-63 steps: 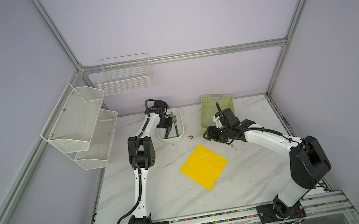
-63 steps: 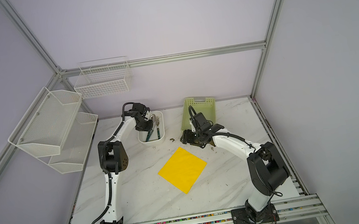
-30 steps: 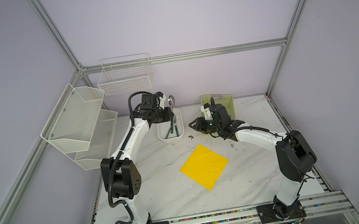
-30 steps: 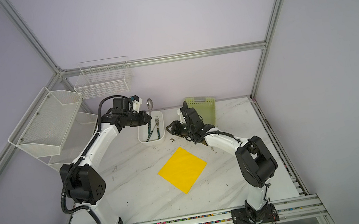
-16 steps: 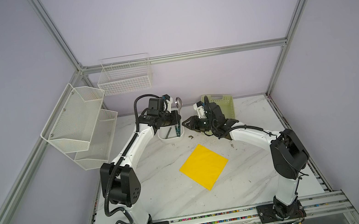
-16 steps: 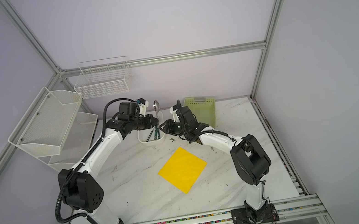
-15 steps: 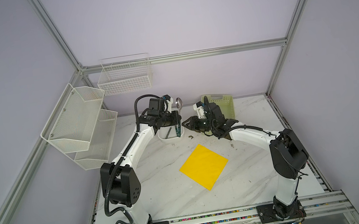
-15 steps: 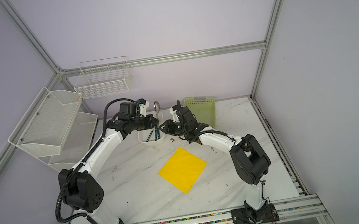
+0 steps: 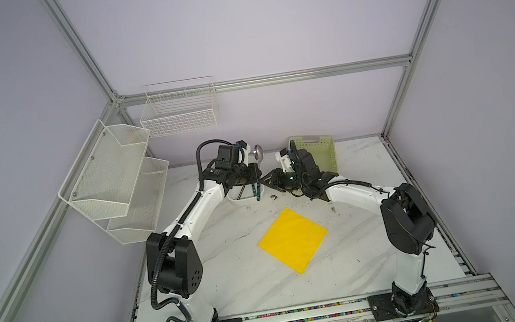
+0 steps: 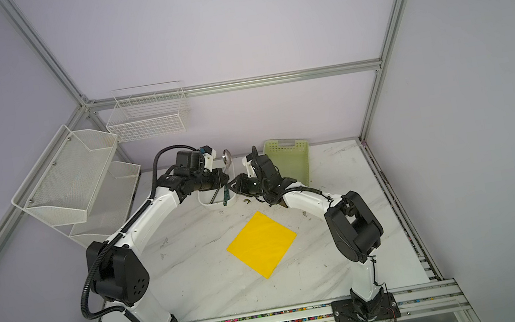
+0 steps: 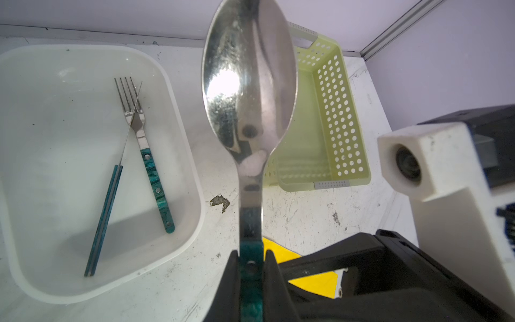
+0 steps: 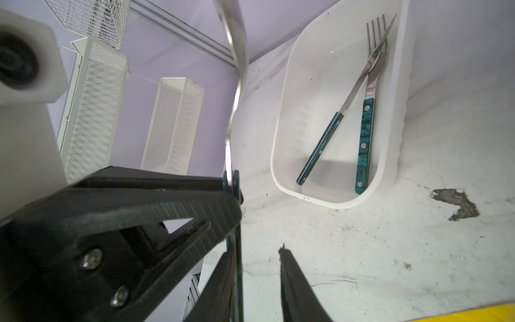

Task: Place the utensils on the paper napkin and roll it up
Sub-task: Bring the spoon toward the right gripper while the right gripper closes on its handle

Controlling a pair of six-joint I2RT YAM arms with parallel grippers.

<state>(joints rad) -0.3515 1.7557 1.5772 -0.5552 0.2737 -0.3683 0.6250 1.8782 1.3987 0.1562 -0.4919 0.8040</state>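
The spoon [image 11: 248, 92] is standing bowl-up, raised near the white tray [image 11: 55, 139], its teal handle pinched in the left gripper [image 11: 250, 267]. The right wrist view is showing the right gripper [image 12: 256, 252] half-spread around that handle, one finger [image 12: 214, 295] alongside it. Both arms are reaching inward, tips meeting; the yellow napkin [image 9: 292, 238] is lying flat, well apart.

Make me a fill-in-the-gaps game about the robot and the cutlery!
1. The left gripper holds the spoon by its handle, with the bowl pointing ___.
2. The fork and knife lie in the ___ tub.
3. The flat napkin is coloured ___.
4. The right gripper has its jaws ___.

Missing words: up; white; yellow; open.
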